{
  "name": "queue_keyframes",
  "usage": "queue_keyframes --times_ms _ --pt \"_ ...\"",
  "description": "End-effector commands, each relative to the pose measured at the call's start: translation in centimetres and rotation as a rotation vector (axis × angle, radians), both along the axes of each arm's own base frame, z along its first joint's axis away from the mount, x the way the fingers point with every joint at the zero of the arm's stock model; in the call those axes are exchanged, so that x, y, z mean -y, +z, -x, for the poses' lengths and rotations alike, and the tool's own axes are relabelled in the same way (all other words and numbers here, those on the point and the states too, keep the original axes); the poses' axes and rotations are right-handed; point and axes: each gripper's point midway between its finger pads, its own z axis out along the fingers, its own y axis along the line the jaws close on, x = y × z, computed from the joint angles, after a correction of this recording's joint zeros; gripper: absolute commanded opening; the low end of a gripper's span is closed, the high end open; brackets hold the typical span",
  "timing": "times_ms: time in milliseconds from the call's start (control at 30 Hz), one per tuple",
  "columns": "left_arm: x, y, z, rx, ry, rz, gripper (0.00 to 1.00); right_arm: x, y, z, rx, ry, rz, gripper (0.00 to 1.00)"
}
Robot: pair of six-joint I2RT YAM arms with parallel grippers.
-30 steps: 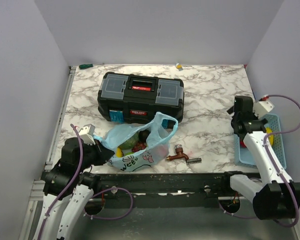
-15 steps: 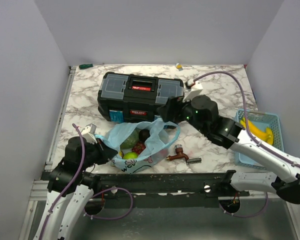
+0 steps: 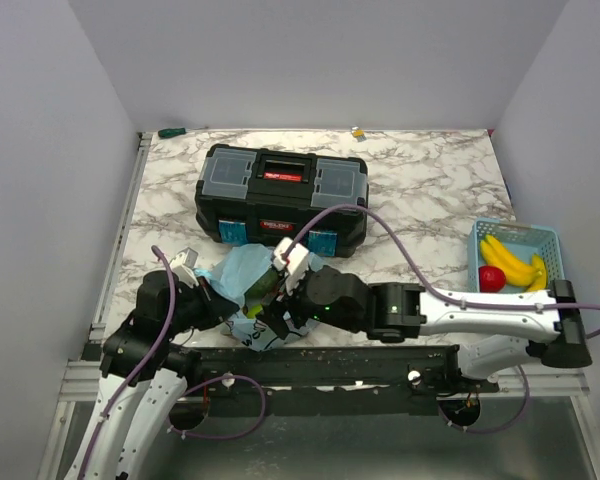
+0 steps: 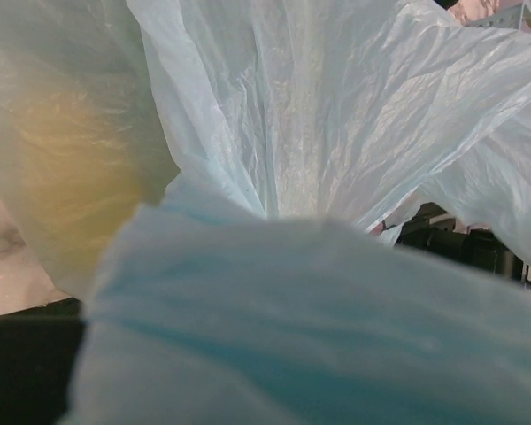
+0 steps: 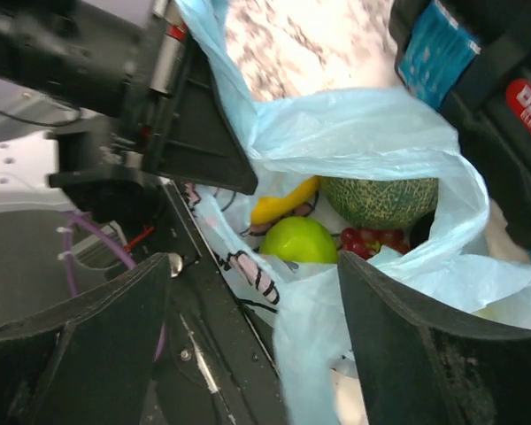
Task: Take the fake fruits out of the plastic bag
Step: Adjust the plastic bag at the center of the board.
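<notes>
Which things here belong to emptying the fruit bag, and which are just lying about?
Job: plastic bag, green apple, melon, grapes, yellow fruit, basket holding bananas, red fruit.
Lying about: black toolbox, small green item at far edge.

The left arm (image 3: 130,345) and right arm (image 3: 480,318) have black joints, white link shells and a purple cable (image 3: 335,208) each. The right end effector (image 5: 252,266) has black wedge fingers (image 5: 97,345).

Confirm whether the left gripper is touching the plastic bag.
Touching. The top external view shows the left gripper shut on the plastic bag's left edge; the left wrist view is filled with bunched plastic close against the camera.
</notes>
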Motion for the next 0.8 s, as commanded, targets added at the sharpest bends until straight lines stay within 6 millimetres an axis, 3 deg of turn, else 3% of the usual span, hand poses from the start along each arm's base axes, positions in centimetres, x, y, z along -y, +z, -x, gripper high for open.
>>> queue_keyframes --times_ms 0,133,233,300,433,600,700,767 --pt "0.6 -0.1 0.3 -0.015 -0.031 0.028 0.00 -0.9 -3.7 -1.5 0.013 -0.081 0.085 0.74" --pt "0.8 -0.8 0.5 -0.037 -0.036 0.033 0.00 0.1 -5.4 -4.9 0.123 -0.267 0.229 0.75" --pt "0.7 -1.0 0.8 -0.044 -0.035 0.035 0.00 1.6 -3.0 -6.6 0.181 -0.384 0.263 0.90" --pt "0.6 -0.8 0.7 -0.029 -0.024 0.035 0.00 2.4 -0.9 -6.8 0.207 -0.389 0.222 0.94" --pt "0.3 -0.1 0.5 0.013 -0.003 0.041 0.00 3.4 3.4 -6.3 0.236 -0.334 0.154 0.98" --pt "0.4 0.1 0.5 0.016 0.001 0.056 0.00 0.9 7.4 -2.1 0.170 -0.051 0.052 1.00" --pt "0.3 0.0 0.6 0.012 0.005 0.052 0.00 -0.6 8.0 0.2 0.126 0.089 0.003 1.00" --pt "0.3 0.0 0.6 0.014 0.008 0.051 0.00 -1.7 6.3 0.7 0.099 0.119 0.017 0.96"
